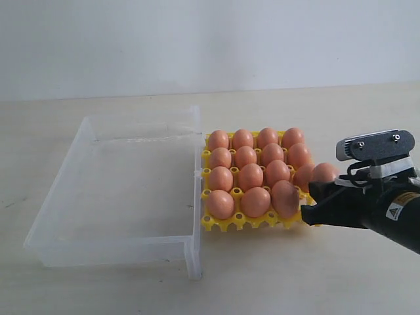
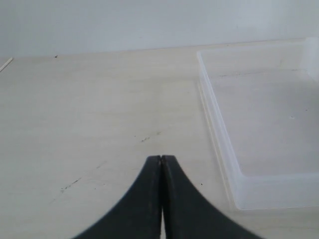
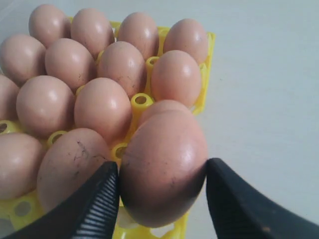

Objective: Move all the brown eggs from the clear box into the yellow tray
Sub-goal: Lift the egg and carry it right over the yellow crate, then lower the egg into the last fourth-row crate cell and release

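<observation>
The yellow tray point(image 1: 226, 224) holds several brown eggs point(image 1: 250, 176) in its cups. At its front right corner my right gripper point(image 1: 321, 197) is shut on one brown egg point(image 1: 325, 172). In the right wrist view both fingers of that gripper point(image 3: 162, 169) press the sides of this egg point(image 3: 164, 164), whose lower end sits just over the corner cup of the tray point(image 3: 204, 94). The clear box point(image 1: 111, 252) lies left of the tray with no egg showing inside. My left gripper point(image 2: 161, 158) is shut on nothing, above bare table beside the box's wall point(image 2: 219, 139); the exterior view does not show it.
The box's tall right wall point(image 1: 197, 197) stands against the tray's left side. A pale tabletop point(image 1: 275, 275) runs around both, with a white wall behind. The right arm's black body point(image 1: 387, 210) fills the lower right of the exterior view.
</observation>
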You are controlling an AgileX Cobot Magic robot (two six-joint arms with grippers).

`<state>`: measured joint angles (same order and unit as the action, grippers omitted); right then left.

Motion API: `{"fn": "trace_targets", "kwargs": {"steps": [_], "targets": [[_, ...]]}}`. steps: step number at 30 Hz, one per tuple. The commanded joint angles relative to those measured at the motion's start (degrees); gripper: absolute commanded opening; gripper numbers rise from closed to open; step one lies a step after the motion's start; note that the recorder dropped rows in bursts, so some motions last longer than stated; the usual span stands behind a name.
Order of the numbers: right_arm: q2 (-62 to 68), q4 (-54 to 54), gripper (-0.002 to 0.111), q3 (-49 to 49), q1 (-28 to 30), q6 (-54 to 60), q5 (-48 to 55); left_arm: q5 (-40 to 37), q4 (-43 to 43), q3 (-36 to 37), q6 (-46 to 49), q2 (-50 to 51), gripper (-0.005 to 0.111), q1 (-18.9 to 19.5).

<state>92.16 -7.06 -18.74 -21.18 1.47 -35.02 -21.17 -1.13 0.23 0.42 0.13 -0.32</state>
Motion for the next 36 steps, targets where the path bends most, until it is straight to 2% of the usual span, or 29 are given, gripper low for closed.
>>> {"fn": "trace_targets", "kwargs": {"steps": [1,6,9,12,17,21,28,31,33,36], "targets": [[2.0,2.4,0.0,-1.4,0.3,-0.2,-1.7,0.5,0.2,-0.2,0.0,-0.1,0.0,-0.3],[3.2,4.3,0.001,-1.7,0.3,-0.2,-1.5,0.5,0.2,-0.2,0.0,-0.1,0.0,-0.3],[3.2,4.6,0.007,-1.7,0.3,-0.1,-1.4,0.5,0.2,-0.2,0.0,-0.1,0.0,-0.3],[3.2,4.6,0.02,-1.7,0.3,0.5,-1.3,0.5,0.2,-0.2,0.0,-0.1,0.0,-0.3],[3.2,4.5,0.05,-1.7,0.3,2.0,-1.2,0.5,0.2,-0.2,0.0,-0.1,0.0,-0.3],[3.2,4.5,0.062,-1.7,0.3,2.0,-1.2,0.5,0.2,-0.2,0.0,-0.1,0.0,-0.3],[0.6,4.5,0.062,-1.7,0.3,2.1,1.0,0.5,0.2,-0.2,0.0,-0.1,0.0,-0.3],[-5.2,4.5,0.057,-1.7,0.3,2.1,4.2,0.5,0.2,-0.2,0.0,-0.1,0.0,-0.3],[-10.1,4.5,0.048,-1.7,0.3,1.7,6.4,0.5,0.2,-0.2,0.0,-0.1,0.0,-0.3],[-16.7,4.5,0.029,-1.7,0.2,-0.1,9.6,0.5,0.2,-0.2,0.0,-0.1,0.0,-0.3]]}}
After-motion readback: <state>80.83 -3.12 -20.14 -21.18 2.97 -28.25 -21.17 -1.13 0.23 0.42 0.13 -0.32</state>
